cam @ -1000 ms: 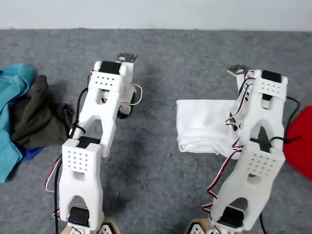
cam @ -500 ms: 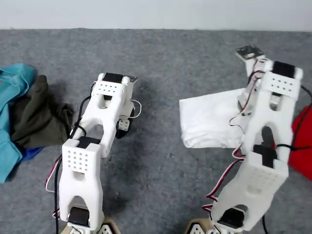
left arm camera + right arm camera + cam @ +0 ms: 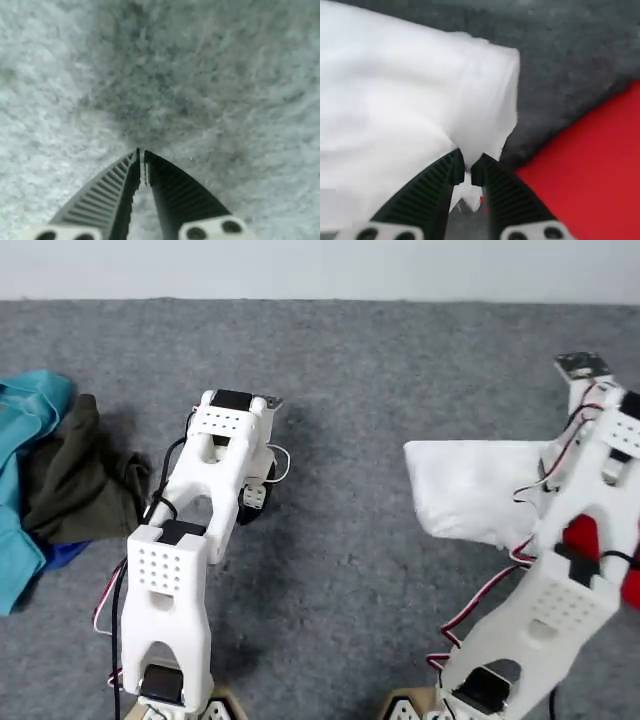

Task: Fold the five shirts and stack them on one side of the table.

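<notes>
- Unfolded pile, 9 o'clock edge of the table (image 3: 350, 370): a teal shirt (image 3: 25, 430) lay against an olive shirt (image 3: 75, 480), with a strip of a blue shirt (image 3: 62, 554) showing at the olive one's 6 o'clock edge. All three were crumpled. They were judged to be stock waiting to be folded.
- Left gripper (image 3: 141, 155): the jaws were closed tip to tip with nothing between them. They were pointed down at bare grey surface, at about 9 o'clock from the table centre. This position was judged to be a parked one, clear of the other arm's work.
- White shirt (image 3: 470, 490): it lay at 3 o'clock, folded into a compact block, and was the item in hand.
- Right gripper (image 3: 469, 161): the jaws were clamped on the white shirt at the edge facing the red one. An edge grip of this kind was judged to suit dragging the block without opening its folds.
- Red shirt (image 3: 583, 537): it lay at the 4 o'clock edge, just beside the white shirt and partly under the right arm. It was judged to mark the stacking side. Whether it was folded could not be told.
</notes>
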`<state>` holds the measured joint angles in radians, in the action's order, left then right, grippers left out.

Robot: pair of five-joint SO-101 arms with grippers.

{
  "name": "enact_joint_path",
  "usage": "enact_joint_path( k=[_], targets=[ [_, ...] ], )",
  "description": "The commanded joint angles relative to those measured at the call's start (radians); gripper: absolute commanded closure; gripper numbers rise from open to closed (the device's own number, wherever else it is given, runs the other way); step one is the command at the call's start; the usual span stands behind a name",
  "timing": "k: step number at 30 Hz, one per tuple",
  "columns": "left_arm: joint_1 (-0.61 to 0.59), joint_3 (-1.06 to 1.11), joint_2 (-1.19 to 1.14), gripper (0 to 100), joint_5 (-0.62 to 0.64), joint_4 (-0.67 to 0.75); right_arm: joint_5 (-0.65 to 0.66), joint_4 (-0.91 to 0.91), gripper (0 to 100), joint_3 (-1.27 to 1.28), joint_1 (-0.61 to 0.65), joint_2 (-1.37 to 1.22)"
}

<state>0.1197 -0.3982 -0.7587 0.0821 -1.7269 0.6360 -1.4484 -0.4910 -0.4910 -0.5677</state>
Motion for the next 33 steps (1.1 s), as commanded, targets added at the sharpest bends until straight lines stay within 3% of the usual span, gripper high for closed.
enact_joint_path(
  k=[1,6,8,22,33],
  targets=[
    [-0.002,-0.004,0.071,99,0.008,-0.029,0.003,0.024,86.8,-0.069,-0.041,0.004],
    [0.002,-0.004,0.071,99,0.008,-0.029,0.009,-0.050,60.6,-0.173,-0.028,0.001],
    [0.002,-0.004,0.071,99,0.008,-0.029,0.009,-0.038,55.5,-0.173,-0.018,-0.027],
    [0.003,-0.004,0.063,99,0.008,-0.029,0.006,-0.128,58.9,-0.262,0.114,-0.180],
    [-0.006,-0.002,0.071,99,0.008,-0.031,0.009,-0.125,59.5,-0.265,0.105,-0.383]
  ],
)
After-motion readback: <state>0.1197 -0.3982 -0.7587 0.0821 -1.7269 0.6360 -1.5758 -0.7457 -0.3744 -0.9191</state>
